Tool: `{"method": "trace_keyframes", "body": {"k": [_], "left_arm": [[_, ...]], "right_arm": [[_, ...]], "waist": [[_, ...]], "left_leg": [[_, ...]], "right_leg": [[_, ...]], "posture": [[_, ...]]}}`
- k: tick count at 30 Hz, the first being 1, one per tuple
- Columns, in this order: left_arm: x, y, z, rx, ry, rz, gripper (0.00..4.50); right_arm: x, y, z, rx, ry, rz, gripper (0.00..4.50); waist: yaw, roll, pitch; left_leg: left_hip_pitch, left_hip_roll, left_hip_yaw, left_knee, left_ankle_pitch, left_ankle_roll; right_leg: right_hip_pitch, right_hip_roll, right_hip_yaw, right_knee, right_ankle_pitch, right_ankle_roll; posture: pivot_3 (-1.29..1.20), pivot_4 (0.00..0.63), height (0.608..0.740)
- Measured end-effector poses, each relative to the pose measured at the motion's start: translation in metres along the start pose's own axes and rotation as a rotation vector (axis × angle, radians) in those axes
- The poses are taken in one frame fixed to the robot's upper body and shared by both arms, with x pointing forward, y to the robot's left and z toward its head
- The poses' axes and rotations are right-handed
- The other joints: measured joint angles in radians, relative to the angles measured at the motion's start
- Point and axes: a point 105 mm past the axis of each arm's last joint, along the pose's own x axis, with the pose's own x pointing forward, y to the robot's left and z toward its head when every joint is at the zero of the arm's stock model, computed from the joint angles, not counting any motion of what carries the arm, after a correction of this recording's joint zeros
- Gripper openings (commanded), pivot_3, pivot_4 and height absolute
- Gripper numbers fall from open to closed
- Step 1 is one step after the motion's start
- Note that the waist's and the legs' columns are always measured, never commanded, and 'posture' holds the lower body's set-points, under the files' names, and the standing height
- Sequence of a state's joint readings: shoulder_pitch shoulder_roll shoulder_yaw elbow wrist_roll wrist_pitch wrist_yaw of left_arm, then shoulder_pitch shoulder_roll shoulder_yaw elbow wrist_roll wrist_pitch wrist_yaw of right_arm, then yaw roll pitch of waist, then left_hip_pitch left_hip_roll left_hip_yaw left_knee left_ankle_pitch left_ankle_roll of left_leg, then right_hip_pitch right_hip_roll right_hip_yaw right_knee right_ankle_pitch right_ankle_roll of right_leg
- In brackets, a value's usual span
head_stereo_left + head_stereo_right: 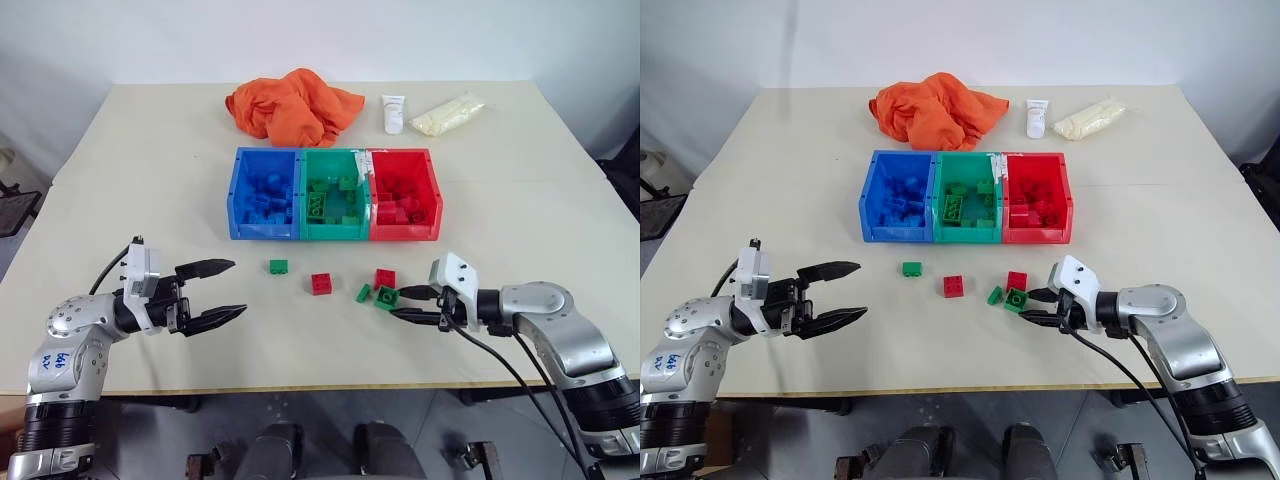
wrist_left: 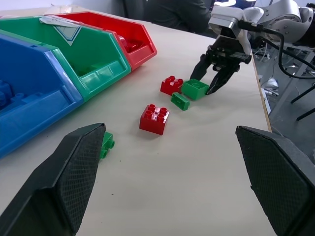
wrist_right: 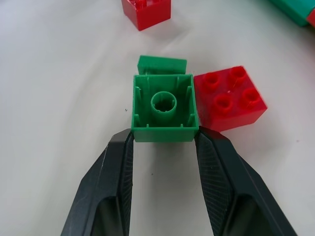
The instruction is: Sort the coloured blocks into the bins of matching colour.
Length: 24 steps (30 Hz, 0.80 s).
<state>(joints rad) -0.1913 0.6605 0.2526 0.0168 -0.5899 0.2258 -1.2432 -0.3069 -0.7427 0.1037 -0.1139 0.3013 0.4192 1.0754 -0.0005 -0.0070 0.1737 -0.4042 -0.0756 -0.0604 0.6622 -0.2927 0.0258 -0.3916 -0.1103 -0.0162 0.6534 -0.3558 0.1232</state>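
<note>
Several small bricks lie on the table in front of the bins. An upside-down green block [image 3: 164, 105] sits between my right gripper's [image 1: 398, 302] fingers, which are shut on its near edge. Touching it are a red block [image 1: 385, 277] and a small green block [image 1: 363, 293]. Another red block [image 1: 321, 283] and a green block [image 1: 278, 266] lie further left. My left gripper [image 1: 238, 287] hovers open and holds nothing, left of the green block. The blue bin [image 1: 240, 200], green bin [image 1: 333, 232] and red bin [image 1: 405, 232] stand joined in a row, each with bricks inside.
An orange cloth [image 1: 292, 105], a white tube [image 1: 394, 112] and a pale yellow bag [image 1: 447, 113] lie at the back of the table behind the bins. The table's front edge runs just below both grippers.
</note>
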Motion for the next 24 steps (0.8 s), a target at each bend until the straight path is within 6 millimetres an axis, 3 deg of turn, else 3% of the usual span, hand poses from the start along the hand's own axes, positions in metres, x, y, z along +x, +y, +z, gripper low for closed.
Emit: {"method": "trace_keyframes", "body": {"k": [4, 10, 13, 18, 20, 24], "left_arm": [[0.0, 0.0, 0.0, 0.005, -0.001, 0.001, 4.5], [0.002, 0.001, 0.001, 0.012, -0.006, -0.007, 4.5], [0.003, 0.002, 0.001, 0.013, -0.01, -0.01, 4.5], [0.006, 0.003, 0.001, 0.016, -0.022, -0.014, 4.5], [0.011, 0.003, 0.002, 0.024, -0.031, -0.024, 4.5], [0.012, 0.003, 0.002, 0.03, -0.037, -0.017, 4.5]], "right_arm": [[-0.004, -0.01, 0.013, 0.0, -0.028, -0.04, 1.44], [0.006, -0.043, 0.089, -0.093, -0.215, -0.136, 1.44], [0.023, -0.055, 0.112, -0.104, -0.273, -0.139, 1.44], [0.073, -0.075, 0.143, -0.108, -0.304, -0.154, 1.44], [0.086, -0.084, 0.152, -0.122, -0.296, -0.18, 2.18], [0.095, -0.092, 0.153, -0.155, -0.281, -0.202, 3.47]], "waist": [[0.0, 0.0, 0.0], [-0.011, 0.0, 0.0], [-0.013, 0.0, 0.0], [-0.028, 0.0, 0.0], [-0.031, 0.0, 0.0], [-0.032, 0.0, 0.0]], "left_leg": [[0.0, 0.0, 0.0, 0.0, 0.0, 0.0], [0.001, 0.001, 0.0, -0.001, 0.0, -0.001], [0.001, 0.0, 0.0, -0.001, 0.0, -0.001], [0.0, 0.0, 0.0, 0.0, 0.0, -0.001], [0.0, 0.0, -0.002, -0.001, 0.0, -0.001], [0.0, -0.001, -0.005, -0.001, 0.0, -0.002]], "right_leg": [[0.0, 0.0, 0.0, 0.0, 0.0, 0.0], [-0.001, 0.001, 0.0, 0.001, 0.0, 0.0], [-0.001, 0.001, -0.001, 0.002, 0.0, 0.0], [-0.002, 0.001, -0.002, 0.006, 0.0, 0.0], [-0.002, 0.001, -0.003, 0.007, 0.0, 0.0], [-0.002, 0.001, -0.005, 0.008, 0.0, -0.001]], "posture": [[0.0, 0.15, 0.74], [0.0, 0.15, 0.74], [0.0, 0.15, 0.74], [0.0, 0.15, 0.74], [0.0, 0.15, 0.74], [0.0, 0.15, 0.74]]}}
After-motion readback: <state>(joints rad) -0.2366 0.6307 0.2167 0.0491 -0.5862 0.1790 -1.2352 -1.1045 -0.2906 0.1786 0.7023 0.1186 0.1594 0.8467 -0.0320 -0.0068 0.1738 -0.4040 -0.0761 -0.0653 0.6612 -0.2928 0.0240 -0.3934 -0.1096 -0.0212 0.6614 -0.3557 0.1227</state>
